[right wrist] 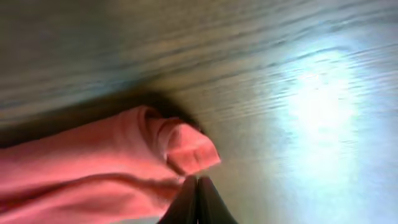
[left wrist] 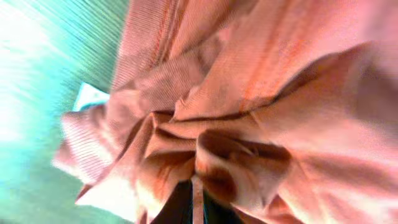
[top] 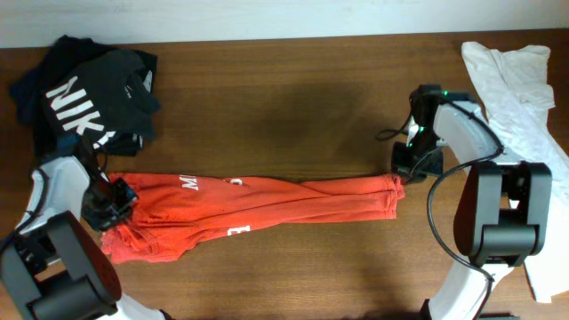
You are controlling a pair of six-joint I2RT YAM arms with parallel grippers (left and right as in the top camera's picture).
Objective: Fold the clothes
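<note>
The orange-red T-shirt (top: 267, 203) lies stretched in a band across the bench (top: 293, 107). Its bunched left end is clamped in the left end effector (top: 113, 201) — the right end effector (right wrist: 198, 198), fingers pressed together, seems to pinch the opposite corner. Beyond, far left, the black shirts (top: 89, 89) lie heaped.

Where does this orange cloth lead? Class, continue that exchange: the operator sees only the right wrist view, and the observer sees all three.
Observer: The T-shirt runs leftward as a long band across the table to the left gripper.
Operator: Is that end held?
Observer: The left wrist view shows cloth bunched around the left fingers, with a strip between them.
Operator: Anything else on the table?
Observer: Black shirts lie piled at the far left corner.
</note>
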